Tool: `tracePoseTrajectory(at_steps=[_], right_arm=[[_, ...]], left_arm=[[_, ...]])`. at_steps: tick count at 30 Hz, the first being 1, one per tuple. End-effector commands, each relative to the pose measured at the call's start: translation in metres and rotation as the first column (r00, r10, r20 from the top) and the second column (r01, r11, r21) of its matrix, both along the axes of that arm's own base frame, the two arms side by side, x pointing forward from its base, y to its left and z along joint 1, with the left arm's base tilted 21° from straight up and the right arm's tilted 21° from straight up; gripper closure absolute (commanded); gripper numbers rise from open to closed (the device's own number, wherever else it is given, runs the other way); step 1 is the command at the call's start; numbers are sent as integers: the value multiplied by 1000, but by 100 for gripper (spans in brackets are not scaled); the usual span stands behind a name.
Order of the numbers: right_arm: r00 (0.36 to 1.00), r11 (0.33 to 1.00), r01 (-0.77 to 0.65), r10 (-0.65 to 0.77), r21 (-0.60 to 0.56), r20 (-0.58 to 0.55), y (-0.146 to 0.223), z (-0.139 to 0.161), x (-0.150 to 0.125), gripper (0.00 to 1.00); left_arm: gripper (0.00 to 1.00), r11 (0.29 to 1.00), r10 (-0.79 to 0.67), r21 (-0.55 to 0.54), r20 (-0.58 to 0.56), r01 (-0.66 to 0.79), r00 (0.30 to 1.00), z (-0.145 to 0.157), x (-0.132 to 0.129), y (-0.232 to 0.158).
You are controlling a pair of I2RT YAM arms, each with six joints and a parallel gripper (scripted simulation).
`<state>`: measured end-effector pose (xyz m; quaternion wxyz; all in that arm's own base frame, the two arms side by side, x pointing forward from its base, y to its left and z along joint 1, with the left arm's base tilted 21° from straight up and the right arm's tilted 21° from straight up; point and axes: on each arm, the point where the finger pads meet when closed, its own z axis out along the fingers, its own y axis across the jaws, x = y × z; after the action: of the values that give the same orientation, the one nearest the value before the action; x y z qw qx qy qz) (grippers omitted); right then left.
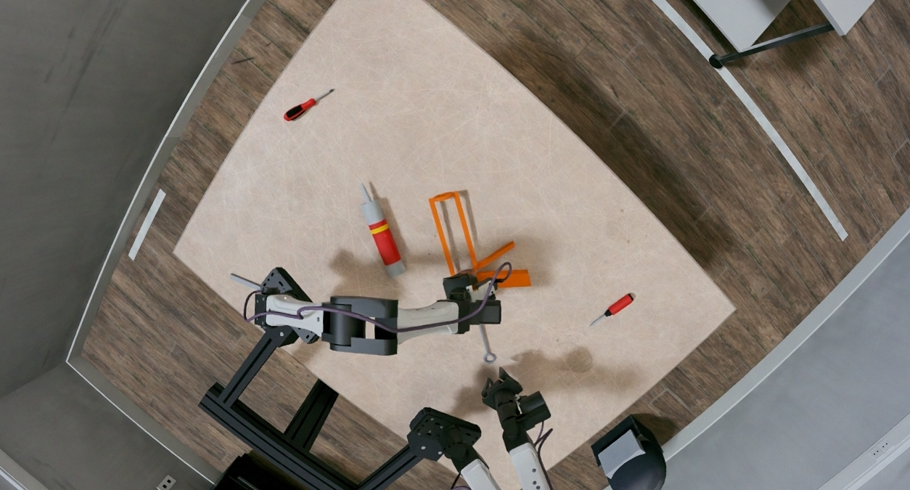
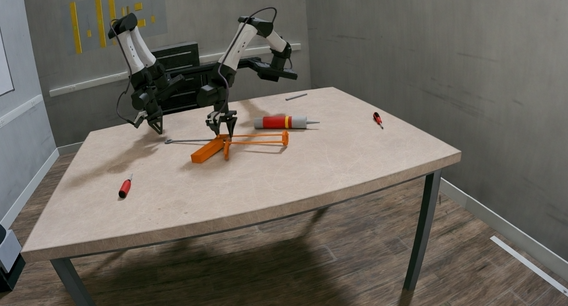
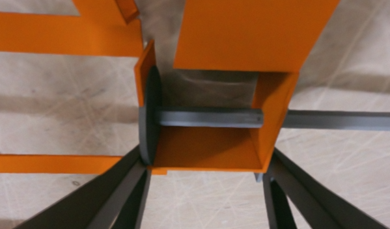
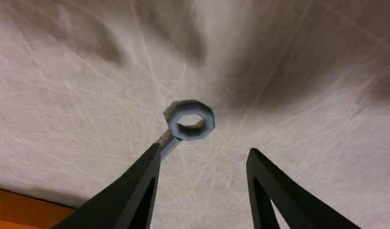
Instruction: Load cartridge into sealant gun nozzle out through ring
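Cartridge (image 1: 384,239) (image 2: 274,122) lies on the table (image 1: 413,104) (image 2: 318,176), beside the sealant gun (image 1: 515,277) (image 2: 206,149) (image 3: 252,36) (image 4: 24,202) — not loaded. Front ring (image 1: 445,195) (image 2: 285,138) has no nozzle through it.

Left gripper (image 1: 464,286) (image 2: 223,134) (image 3: 206,162) looks clamped across the gun's body, one finger by the push disc (image 3: 148,117), the other by the thumb plate (image 3: 258,177). Probably pressing the plate for release. Right gripper (image 1: 493,382) (image 2: 149,128) (image 4: 204,149): fingers apart, holding nothing, near the rod's ring end (image 1: 483,358) (image 2: 167,141) (image 4: 174,125).

Left to do, as I judge: draw the rod back, lay the cartridge in, seat it forward, leave the gun on the table.

Left wrist view shows disc and plate close up — the arm covers both from the top. Top view gives the whole cartridge, which neither wrist view shows. Right wrist view alone shows the ring end's hole clearly between table and fingers.
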<state>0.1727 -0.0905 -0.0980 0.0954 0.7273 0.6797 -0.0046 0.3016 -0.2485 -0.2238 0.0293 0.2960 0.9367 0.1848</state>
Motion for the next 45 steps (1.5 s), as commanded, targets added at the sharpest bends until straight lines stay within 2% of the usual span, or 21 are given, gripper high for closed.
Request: tracePoseTrajectory(at_steps=[1,12,18,19,33,35,41,45], right_arm=[[1000,1000,1,-1,-4,16,-2,2,5,49],[1000,1000,1,-1,-4,16,-2,2,5,49],[1000,1000,1,-1,-4,16,-2,2,5,49],[1000,1000,1,-1,-4,16,-2,2,5,49],[1000,1000,1,-1,-4,16,-2,2,5,49],[1000,1000,1,-1,-4,16,-2,2,5,49],[1000,1000,1,-1,-4,16,-2,2,5,49],[1000,1000,1,-1,-4,16,-2,2,5,49]], left_arm=[[64,1000,-7,-25,3,7,1000,0,1,-8],[99,1000,-7,-25,3,7,1000,0,1,-8],[99,1000,-7,-25,3,7,1000,0,1,-8],[41,1000,-7,-25,3,7,1000,0,1,-8],[19,1000,-8,-17,-1,7,1000,1,0,-7],[19,1000,-8,-17,-1,7,1000,1,0,-7],[9,1000,-8,-18,-1,7,1000,1,0,-7],[8,1000,-8,-18,-1,8,1000,1,0,-7]])
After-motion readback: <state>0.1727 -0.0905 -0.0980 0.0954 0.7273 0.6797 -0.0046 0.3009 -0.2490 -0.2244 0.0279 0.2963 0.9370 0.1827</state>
